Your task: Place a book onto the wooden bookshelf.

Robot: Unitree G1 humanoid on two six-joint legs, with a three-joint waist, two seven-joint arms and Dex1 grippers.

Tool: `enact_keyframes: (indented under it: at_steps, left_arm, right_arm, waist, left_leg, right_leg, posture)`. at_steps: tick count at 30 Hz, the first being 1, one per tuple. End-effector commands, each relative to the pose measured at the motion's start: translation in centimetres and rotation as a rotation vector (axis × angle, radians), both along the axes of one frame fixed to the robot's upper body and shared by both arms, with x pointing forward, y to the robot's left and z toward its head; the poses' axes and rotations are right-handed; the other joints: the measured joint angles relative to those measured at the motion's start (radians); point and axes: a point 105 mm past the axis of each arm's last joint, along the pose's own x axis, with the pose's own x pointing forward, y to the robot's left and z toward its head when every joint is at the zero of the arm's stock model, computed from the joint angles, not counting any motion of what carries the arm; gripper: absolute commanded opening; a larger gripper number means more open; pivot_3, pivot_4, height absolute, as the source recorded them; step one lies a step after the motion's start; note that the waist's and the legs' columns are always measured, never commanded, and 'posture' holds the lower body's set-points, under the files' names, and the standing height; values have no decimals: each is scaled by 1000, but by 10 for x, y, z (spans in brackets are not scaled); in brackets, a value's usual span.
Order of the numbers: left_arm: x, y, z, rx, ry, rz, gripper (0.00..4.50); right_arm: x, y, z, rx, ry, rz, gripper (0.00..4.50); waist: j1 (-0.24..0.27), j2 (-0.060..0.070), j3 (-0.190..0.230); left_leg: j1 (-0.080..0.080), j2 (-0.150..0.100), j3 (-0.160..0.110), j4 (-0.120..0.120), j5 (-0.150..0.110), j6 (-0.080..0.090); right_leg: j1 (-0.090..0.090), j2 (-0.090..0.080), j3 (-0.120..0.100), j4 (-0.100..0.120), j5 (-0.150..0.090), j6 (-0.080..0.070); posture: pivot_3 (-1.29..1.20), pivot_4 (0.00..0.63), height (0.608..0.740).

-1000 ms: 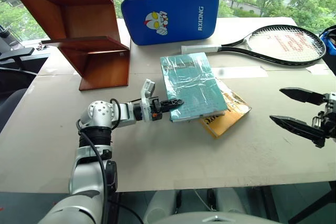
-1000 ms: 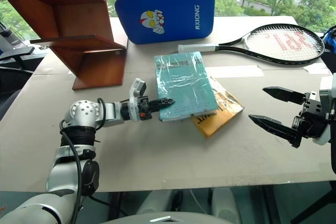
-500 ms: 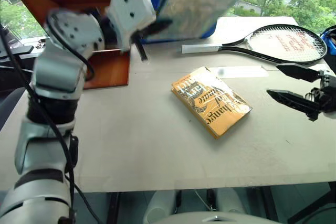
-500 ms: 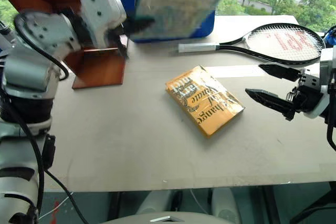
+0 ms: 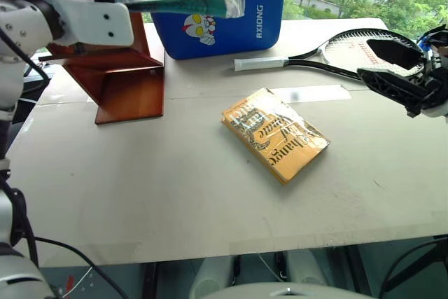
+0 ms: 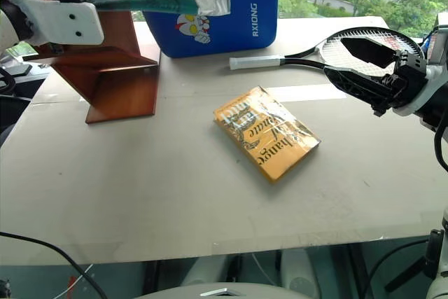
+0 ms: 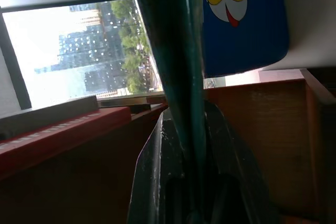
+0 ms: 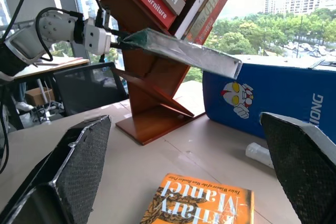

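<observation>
The book (image 6: 157, 1) is being held aloft, roughly level, clamped in the closed left claw (image 7: 191, 145) beside the wooden bookshelf (image 5: 129, 78). The right claw (image 6: 367, 68) is hanging wide open, empty. Next, insertion onto a shelf board is probably required; clearance is unclear.

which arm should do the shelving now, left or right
Left. Its gripper is shut on the book, held up beside the bookshelf. The right gripper is open, empty, over by the racket.
</observation>
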Motion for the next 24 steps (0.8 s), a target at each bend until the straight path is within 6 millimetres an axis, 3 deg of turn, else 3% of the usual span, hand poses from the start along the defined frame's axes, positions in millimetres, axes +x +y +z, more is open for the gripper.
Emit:
enact_keyframes:
  at_steps: [1,15,24]
  left_arm:
    - [-15,24,25,-10,-82,85,59]
    - [-21,63,-16,-55,67,254,59]
    - [-24,85,-21,-80,77,328,59]
  right_arm:
    - [-4,1,14,39,-31,21,4500]
    - [-3,8,10,40,-3,68,4500]
    - [-2,9,8,37,-6,72,4500]
  waist:
    - [1,0,0]
    - [4,0,0]
    - [2,0,0]
  left_leg:
    - [0,0,0,0,0,0]
    - [-1,-1,-2,1,0,0]
    - [-1,-1,-2,1,0,0]
  right_leg:
    - [0,0,0,0,0,0]
    - [0,-1,-2,0,0,0]
    - [-1,-1,-1,5,0,0]
  posture:
    - [0,150,740]
    - [0,150,740]
    - [0,150,740]
